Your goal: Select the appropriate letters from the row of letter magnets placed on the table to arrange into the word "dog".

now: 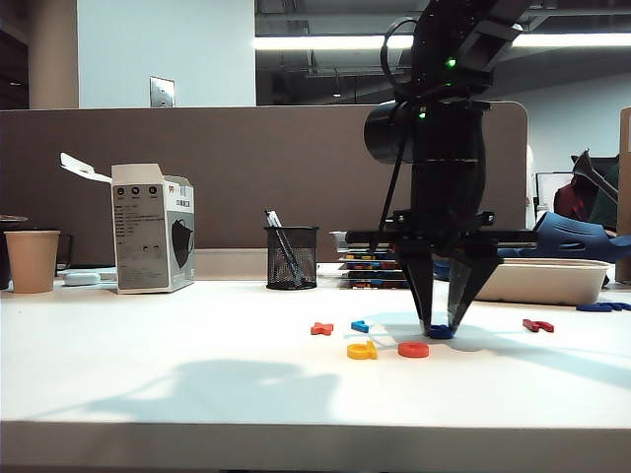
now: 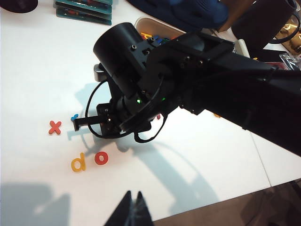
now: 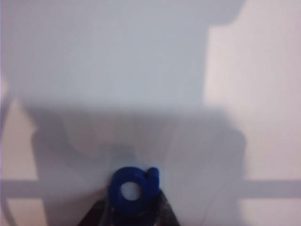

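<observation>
The right pincer [image 1: 440, 327] is gripping the blue g [image 3: 133, 190] on the worktop [image 1: 197, 374], right of the yellow d [image 1: 362, 350] and red o [image 1: 413, 349]. The left pincer [image 2: 132, 210] is hovering clenched, near.

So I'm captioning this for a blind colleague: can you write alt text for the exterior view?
The right end effector points down at a white table, its fingers around a dark blue letter. A yellow d and red o lie just left; the left end effector is out of frame.
</observation>
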Motion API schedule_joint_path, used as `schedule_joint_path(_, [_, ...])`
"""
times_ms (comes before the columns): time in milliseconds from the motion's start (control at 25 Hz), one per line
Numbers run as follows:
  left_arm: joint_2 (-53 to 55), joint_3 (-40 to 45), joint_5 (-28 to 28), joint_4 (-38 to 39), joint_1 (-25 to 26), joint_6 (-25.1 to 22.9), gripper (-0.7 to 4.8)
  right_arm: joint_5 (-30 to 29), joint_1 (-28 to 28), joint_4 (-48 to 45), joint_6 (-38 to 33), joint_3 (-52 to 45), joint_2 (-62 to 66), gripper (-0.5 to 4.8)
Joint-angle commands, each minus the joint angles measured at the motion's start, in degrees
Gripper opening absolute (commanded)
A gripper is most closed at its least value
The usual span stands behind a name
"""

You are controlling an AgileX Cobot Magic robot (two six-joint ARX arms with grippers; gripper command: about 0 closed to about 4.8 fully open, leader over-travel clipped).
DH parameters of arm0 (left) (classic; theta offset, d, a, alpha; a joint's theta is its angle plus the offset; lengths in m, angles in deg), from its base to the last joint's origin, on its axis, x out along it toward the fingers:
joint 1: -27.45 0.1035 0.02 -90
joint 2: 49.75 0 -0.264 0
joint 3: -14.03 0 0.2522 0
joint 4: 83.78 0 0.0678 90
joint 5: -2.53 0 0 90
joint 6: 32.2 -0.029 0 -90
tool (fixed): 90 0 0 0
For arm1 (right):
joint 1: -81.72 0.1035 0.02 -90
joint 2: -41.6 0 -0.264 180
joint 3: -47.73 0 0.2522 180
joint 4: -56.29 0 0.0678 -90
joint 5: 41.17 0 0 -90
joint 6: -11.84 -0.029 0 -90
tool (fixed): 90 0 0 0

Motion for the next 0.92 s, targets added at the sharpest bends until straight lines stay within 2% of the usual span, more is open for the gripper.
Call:
schedule_joint_path(40, [-0.1,-0.3,0.3,-0.5,0.0,-0.2,-0.02,-0.2,0.1,4.5,0.3,-0.8,0.3,0.89])
schedule_joint_path(559, [-0.1,-0.3,0.3,-0.5,0.0,-0.2,-0.03,-0.3,0.5,7.2,0.2,-1.1,-2.3,0.89])
schedule_joint_path(918, [-0.1,-0.3,0.3,-0.5,0.0,-0.2,-0.03,-0.9,2.6,5.3,-0.3,-6.8,-3.6,0.89])
